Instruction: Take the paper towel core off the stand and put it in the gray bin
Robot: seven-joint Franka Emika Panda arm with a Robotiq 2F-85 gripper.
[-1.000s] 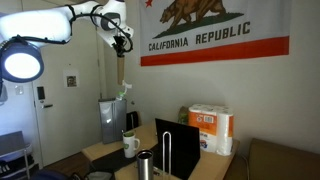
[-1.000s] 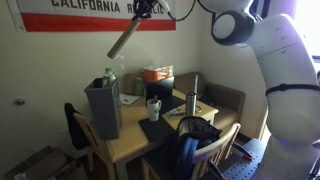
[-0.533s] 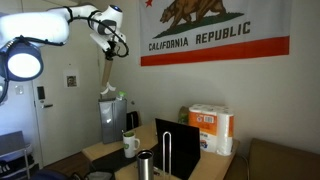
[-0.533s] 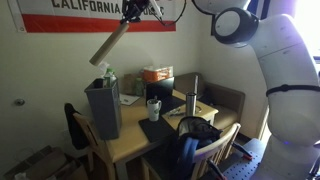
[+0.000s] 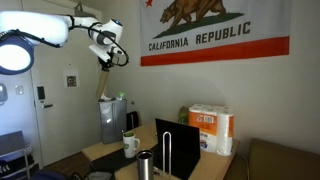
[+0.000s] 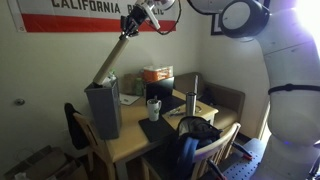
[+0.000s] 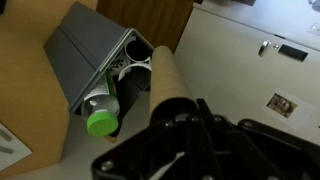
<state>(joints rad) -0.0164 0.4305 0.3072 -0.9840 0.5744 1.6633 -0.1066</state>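
Observation:
My gripper (image 5: 106,55) is high above the table's end and shut on the upper part of the paper towel core (image 5: 102,82), a bare tan tube. In an exterior view the core (image 6: 112,58) slants down from the gripper (image 6: 135,20), and its lower end reaches the top of the gray bin (image 6: 103,110). In the wrist view the core (image 7: 158,75) runs from my gripper (image 7: 176,108) to just beside the bin's rim. The bin (image 5: 112,122) stands on the table's end. The silver wire stand (image 5: 166,152) is bare, in front of the laptop.
A green-capped bottle (image 7: 100,122) lies inside the bin. On the table are a white mug (image 5: 130,146), a steel tumbler (image 5: 146,165), a pack of paper towel rolls (image 5: 212,128) and an open laptop. A chair with a bag (image 6: 190,150) stands near the table.
My gripper has moved with the core towards the bin and lower. The core's lower end, earlier in the air beside the bin, now is just beside the bin's rim.

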